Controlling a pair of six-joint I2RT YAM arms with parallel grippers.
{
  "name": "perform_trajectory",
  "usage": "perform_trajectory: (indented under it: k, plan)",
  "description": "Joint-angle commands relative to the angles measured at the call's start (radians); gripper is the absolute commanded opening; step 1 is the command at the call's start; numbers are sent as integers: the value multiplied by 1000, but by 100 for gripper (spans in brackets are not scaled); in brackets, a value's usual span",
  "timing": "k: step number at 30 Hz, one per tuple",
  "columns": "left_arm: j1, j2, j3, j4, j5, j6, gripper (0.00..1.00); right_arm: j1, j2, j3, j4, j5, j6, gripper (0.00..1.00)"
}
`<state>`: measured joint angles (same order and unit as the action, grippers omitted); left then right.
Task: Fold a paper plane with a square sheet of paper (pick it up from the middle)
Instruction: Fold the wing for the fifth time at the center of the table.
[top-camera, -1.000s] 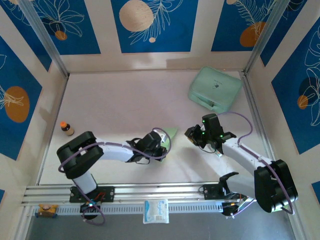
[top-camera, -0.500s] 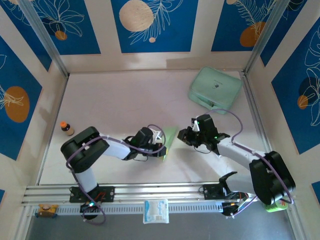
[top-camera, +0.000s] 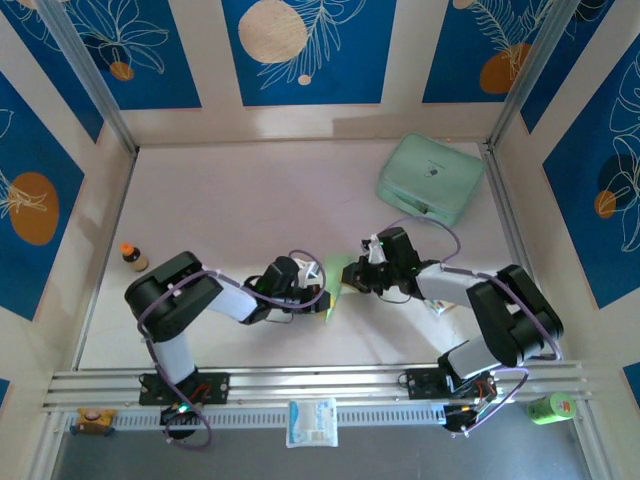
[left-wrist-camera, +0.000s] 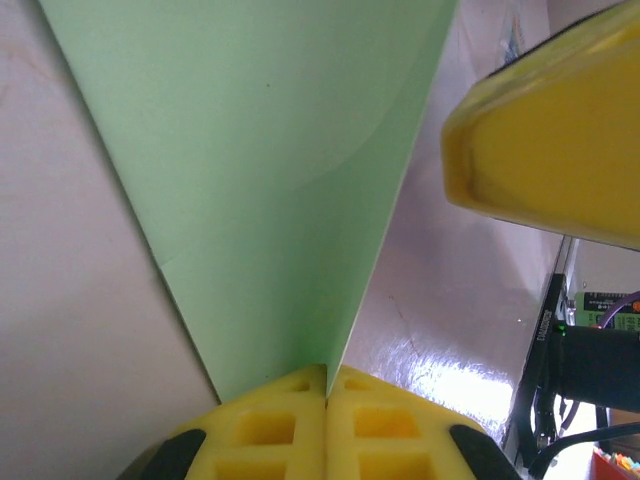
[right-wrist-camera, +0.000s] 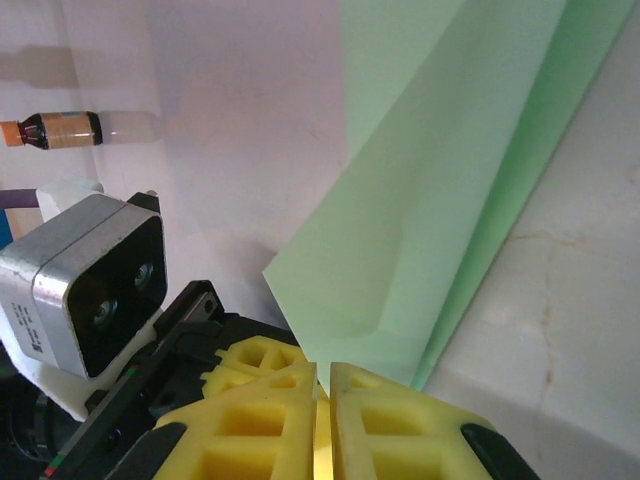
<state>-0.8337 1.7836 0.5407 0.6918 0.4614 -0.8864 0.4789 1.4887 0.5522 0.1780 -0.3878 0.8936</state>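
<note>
The overhead camera is looking down from behind the near edge, taking in the whole worktop (top-camera: 250, 200). Both wrist cameras are peering closely past their jaws, facing each other across the green paper (left-wrist-camera: 270, 150).

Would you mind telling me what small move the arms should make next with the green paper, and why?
Probably the right gripper should pinch the paper's edge and carry it toward the left gripper, which anchors the narrow end. The right is still closing on the paper, which is only partly folded.

right end effector (top-camera: 355, 281) moved in, closing on green paper (top-camera: 336, 272)
</note>
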Motion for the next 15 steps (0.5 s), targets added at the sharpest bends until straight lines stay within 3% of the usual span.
perform_trajectory:
  k: [1,15]
  plan:
    - [9,49,-30,-77,8,-19,0,7,38,40,41,-55,-22,12]
    - [19,49,-55,-69,-8,-94,0,-21,152,58,88,-86,-15,10]
